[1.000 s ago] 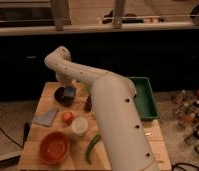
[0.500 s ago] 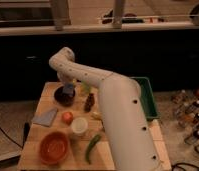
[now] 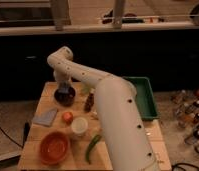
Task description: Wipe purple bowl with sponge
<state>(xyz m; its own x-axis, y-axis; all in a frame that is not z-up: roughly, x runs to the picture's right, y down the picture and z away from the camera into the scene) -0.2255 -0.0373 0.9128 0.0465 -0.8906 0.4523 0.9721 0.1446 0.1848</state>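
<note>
Bowl first: purple bowl (image 3: 64,95) sits upright on the far-left part of wooden table (image 3: 154,140), mouth up. It is round, so no long axis to line up with. Above it, gripper (image 3: 63,83) hangs at or just over the rim, on a wrist dropping from the bent arm. Its fingers are pressed together. Sponge not made out, possibly hidden at the gripper. Judgement: coming move is straight down, hardly sideways. Blue-grey cloth (image 3: 45,118) lies nearer and left, white cup (image 3: 79,125) nearer and right.

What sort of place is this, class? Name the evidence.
Probably a mock kitchen: a wooden table carries a purple bowl, an orange bowl and a white cup. The end effector is at the purple bowl.
</note>
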